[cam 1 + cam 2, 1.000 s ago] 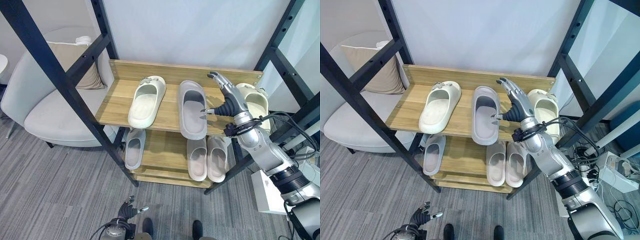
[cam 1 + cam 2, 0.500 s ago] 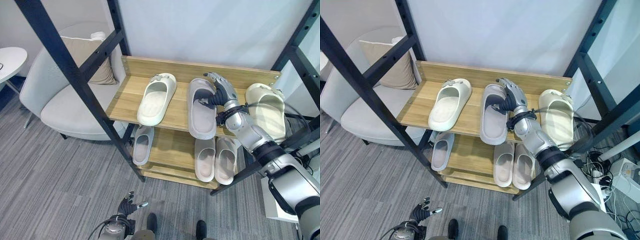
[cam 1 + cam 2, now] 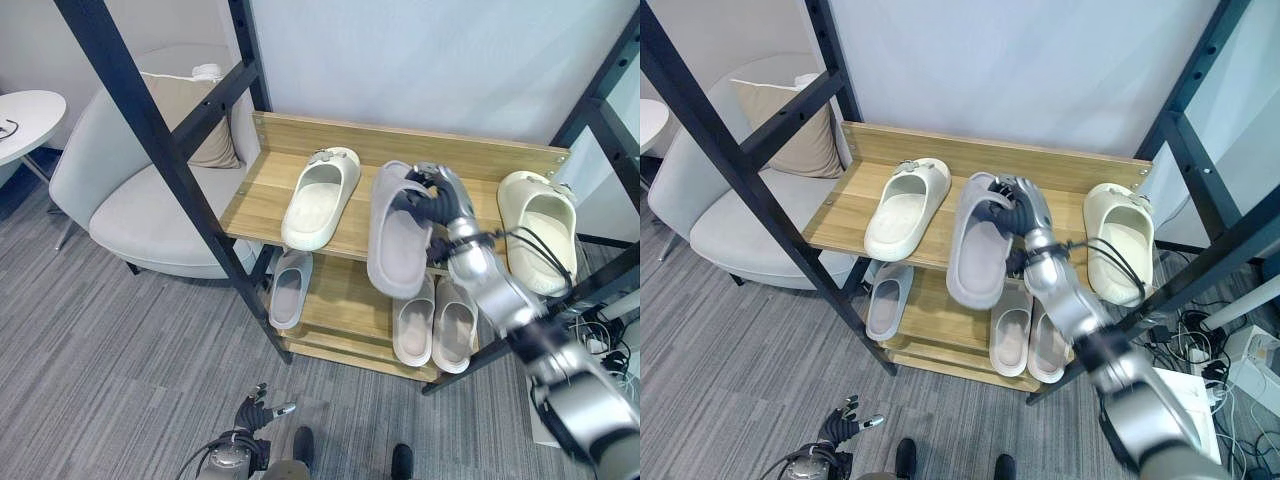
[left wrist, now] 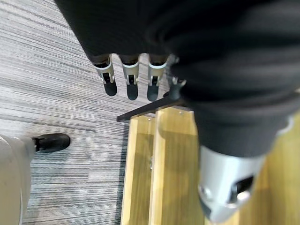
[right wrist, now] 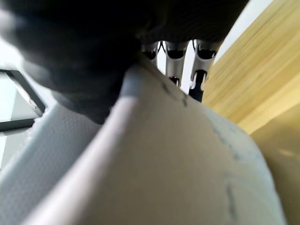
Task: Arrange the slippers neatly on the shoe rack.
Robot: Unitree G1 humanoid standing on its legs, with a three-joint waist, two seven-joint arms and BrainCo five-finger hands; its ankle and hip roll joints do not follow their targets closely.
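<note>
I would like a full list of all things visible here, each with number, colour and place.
Grey slipper: one, light grey, lifted and tilted over the front edge of the top shelf, held by the right hand.
Cream slippers: two, cream; one on the left part of the top shelf, one at its right end.
Lower-shelf slippers: three, light grey; one at the left, a pair at the right.
Shoe rack: one, wooden shelves in a black frame.
Armchair: one, light grey, left of the rack, with a beige cushion.
Round table: one, white, far left edge.
Carpet: grey, striped floor.
Right hand: curled round the grey slipper's strap.
Left hand: low over the carpet, fingers straight.
</note>
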